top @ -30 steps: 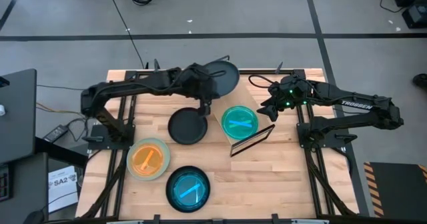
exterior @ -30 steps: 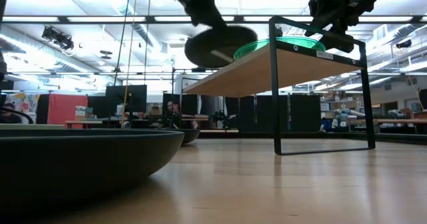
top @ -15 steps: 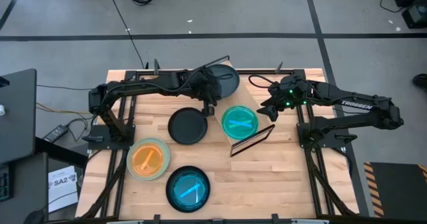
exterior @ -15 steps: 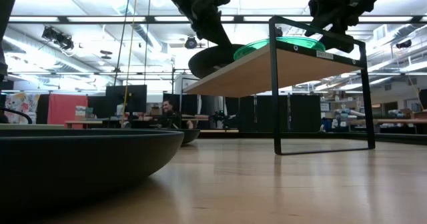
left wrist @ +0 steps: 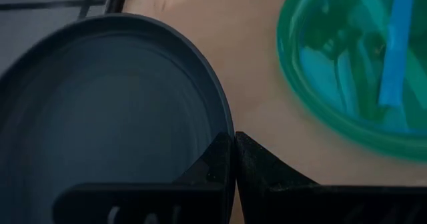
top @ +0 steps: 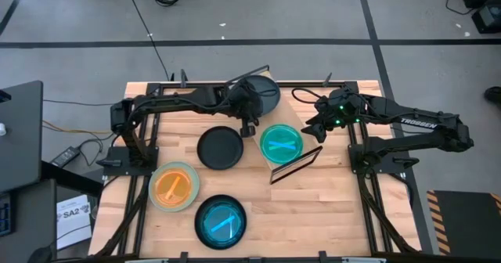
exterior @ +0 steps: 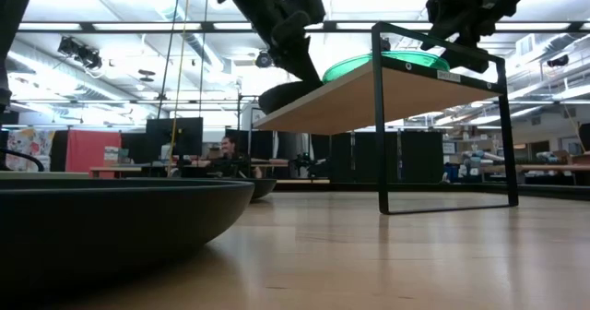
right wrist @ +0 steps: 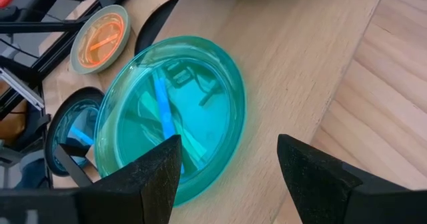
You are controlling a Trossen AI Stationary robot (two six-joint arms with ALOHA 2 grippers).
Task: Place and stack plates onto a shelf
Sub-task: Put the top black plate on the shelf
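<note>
The shelf point(top: 258, 149) runs slantwise across the table. On it lies a bright green plate point(top: 281, 142). Just beside that plate, at the shelf's far end, a dark grey plate point(top: 261, 91) is pinched at its rim by the left gripper point(top: 249, 122). The right gripper point(top: 313, 126), fingers spread, hovers empty just beside the green plate's other side.
</note>
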